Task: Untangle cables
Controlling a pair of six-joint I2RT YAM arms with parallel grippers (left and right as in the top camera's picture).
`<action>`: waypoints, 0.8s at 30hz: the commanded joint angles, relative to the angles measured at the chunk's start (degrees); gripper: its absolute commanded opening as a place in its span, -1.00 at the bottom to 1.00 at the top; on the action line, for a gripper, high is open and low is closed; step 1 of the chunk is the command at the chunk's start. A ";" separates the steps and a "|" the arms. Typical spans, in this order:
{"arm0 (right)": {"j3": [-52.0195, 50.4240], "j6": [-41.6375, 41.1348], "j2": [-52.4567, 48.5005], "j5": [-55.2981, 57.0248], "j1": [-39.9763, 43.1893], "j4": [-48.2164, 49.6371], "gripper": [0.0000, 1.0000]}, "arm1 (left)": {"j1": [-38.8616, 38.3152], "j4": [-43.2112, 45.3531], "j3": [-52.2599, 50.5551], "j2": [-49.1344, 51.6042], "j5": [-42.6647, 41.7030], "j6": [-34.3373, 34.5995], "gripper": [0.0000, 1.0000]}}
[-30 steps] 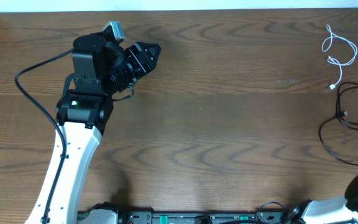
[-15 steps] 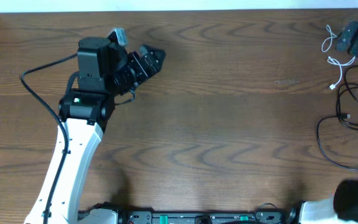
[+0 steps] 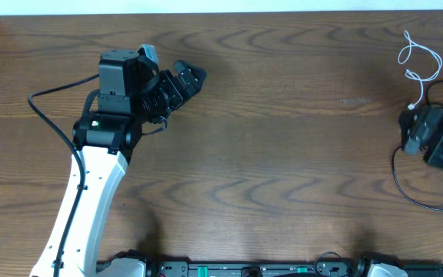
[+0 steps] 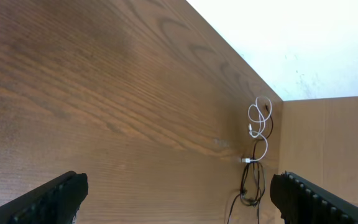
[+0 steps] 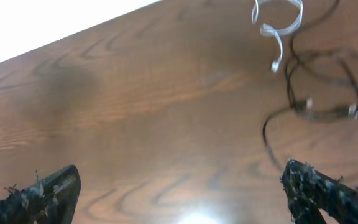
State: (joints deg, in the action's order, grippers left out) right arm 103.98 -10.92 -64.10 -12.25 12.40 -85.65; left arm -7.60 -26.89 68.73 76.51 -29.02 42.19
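Note:
The white cable point(image 3: 421, 92) lies in loose loops at the far right of the table, apart from the black cable point(image 3: 398, 175) just below it. My right gripper point(image 3: 418, 135) hovers blurred over the black cable's middle part and hides it. From the right wrist, the white cable point(image 5: 279, 46) and black cable point(image 5: 319, 112) lie ahead to the right, and the open jaws hold nothing. My left gripper point(image 3: 193, 77) is far off at the upper left, open and empty. From its wrist view, the white cable point(image 4: 252, 127) and black cable point(image 4: 248, 186) are small in the distance.
Brown wood table point(image 3: 283, 154) with a white wall along its far edge. A cardboard-coloured panel point(image 4: 328, 130) stands past the table's right end. The left arm's thick black wire point(image 3: 48, 127) loops beside its white link.
The right arm swept in from the lower right corner, passed over the white cable, and now sits over the black cable with jaws opened. The left gripper opened wider and shifted slightly right.

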 commanded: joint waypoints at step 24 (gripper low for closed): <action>-72.67 -0.15 42.45 9.79 -10.25 63.14 0.99 | 0.13 -0.09 0.79 0.24 0.11 0.26 0.96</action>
State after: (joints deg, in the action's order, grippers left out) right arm 38.30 -11.46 -26.79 -4.97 2.70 -27.20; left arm -7.60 -26.92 68.73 76.62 -29.06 42.22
